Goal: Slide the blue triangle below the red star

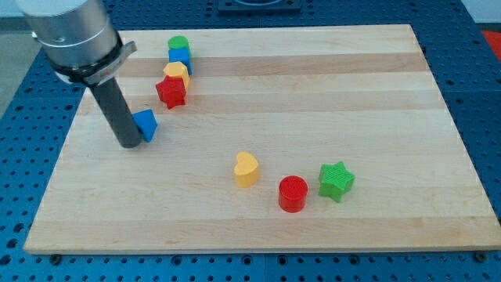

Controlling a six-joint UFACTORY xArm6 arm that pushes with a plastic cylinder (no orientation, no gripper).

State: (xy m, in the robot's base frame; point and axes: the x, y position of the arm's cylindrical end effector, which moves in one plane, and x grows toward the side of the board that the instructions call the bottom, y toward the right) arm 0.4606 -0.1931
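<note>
The blue triangle (146, 124) lies on the wooden board at the view's left. My tip (130, 144) rests right against its left side, touching it. The red star (171, 92) sits up and to the right of the triangle, a short gap away. The star is the lowest block of a tight column at the view's top left.
Above the red star stand a yellow block (177, 71), a blue block (180, 56) and a green block (178, 43). A yellow heart (246, 169), a red cylinder (293, 193) and a green star (336, 181) sit at lower centre. The board's left edge (59, 149) is near my tip.
</note>
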